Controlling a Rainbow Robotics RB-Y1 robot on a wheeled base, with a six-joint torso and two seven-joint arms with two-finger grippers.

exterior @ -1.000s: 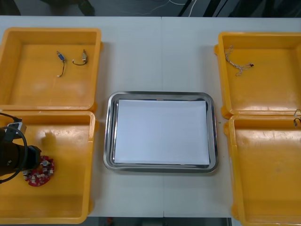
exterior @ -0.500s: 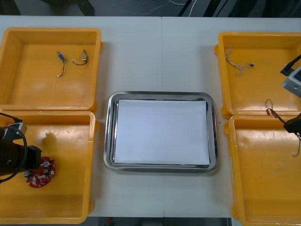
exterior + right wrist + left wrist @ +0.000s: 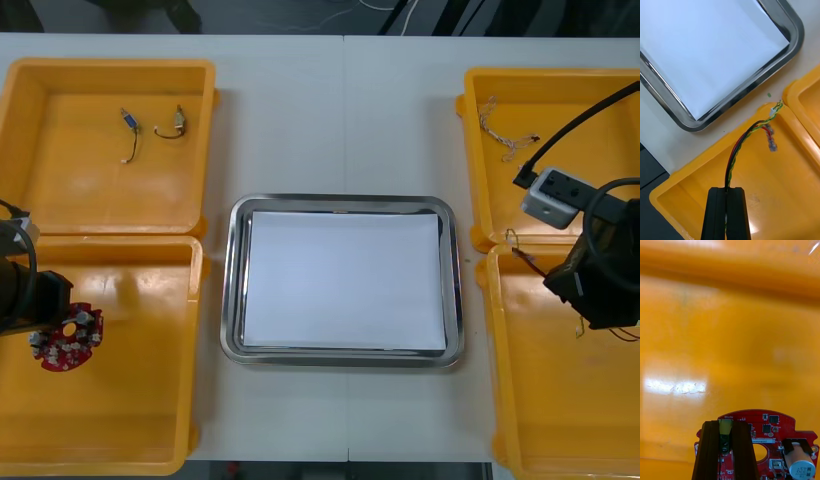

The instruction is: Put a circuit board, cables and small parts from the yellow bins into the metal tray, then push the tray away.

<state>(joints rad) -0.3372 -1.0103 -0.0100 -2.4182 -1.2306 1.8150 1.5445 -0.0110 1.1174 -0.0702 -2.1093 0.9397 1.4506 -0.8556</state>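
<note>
Pick stage, both arms loaded: left gripper (image 3: 725, 424) clenched on edge of round red circuit board (image 3: 769, 429), within near left yellow plastic bin (image 3: 130, 420); right gripper (image 3: 729, 191) pinches twisted red and yellow cable (image 3: 740, 144), dangling over near right yellow bin (image 3: 560, 400). Next: carry both over white-lined shiny metal tray (image 3: 340, 201), lower, release.

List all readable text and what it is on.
"MOTOR": on the red circuit board, at its rim beside the left gripper, which grips it over the near left bin.
"330": on the silver cylinder on that board, with "63V".
White strip on the board: only partly readable, with "DRV" in it.
Red and yellow cable in the right gripper: no text.
</note>
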